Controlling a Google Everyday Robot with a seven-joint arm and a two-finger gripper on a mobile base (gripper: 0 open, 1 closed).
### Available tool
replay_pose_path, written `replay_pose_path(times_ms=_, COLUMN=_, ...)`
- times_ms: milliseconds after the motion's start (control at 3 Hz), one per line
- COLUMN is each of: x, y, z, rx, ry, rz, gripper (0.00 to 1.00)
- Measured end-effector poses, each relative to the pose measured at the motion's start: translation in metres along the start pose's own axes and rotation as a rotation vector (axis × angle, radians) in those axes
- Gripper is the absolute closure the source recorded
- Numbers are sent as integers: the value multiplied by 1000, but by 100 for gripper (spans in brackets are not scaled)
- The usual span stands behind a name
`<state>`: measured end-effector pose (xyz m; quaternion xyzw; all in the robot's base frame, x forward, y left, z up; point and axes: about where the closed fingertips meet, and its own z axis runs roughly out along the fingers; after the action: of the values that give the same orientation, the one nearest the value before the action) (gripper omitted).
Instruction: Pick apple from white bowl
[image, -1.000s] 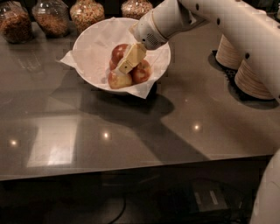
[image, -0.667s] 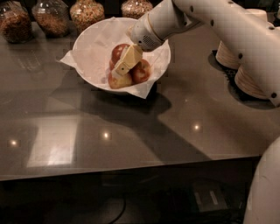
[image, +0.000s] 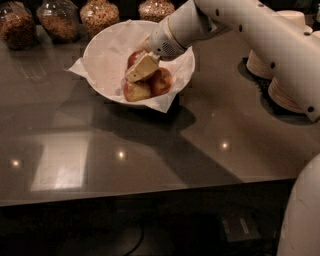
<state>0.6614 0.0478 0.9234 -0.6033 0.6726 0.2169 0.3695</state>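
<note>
The white bowl (image: 102, 52), lined with crinkled white paper, stands at the back middle of the dark table. Three apples lie in it. The dark red apple (image: 162, 81) is on the right of the pile, a yellow-patched apple (image: 135, 91) is at the front, and a lighter red one (image: 133, 57) is at the back, partly hidden. My gripper (image: 141, 68) reaches in from the upper right and sits low on the pile, just left of the dark red apple and touching the fruit.
Several glass jars of grains (image: 100, 15) line the back edge behind the bowl. Stacked small beige paper bowls (image: 282, 92) stand at the right, under my arm. The table's front edge (image: 150, 192) runs across the lower part of the view.
My gripper has shifted slightly left and lower into the pile of apples. The bowl and apples have not visibly moved.
</note>
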Motion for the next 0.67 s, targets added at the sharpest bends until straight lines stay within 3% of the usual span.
replay_pose_path(times_ms=667, x=1, y=1, z=0, rx=-5, ry=-1, rz=7, gripper=89)
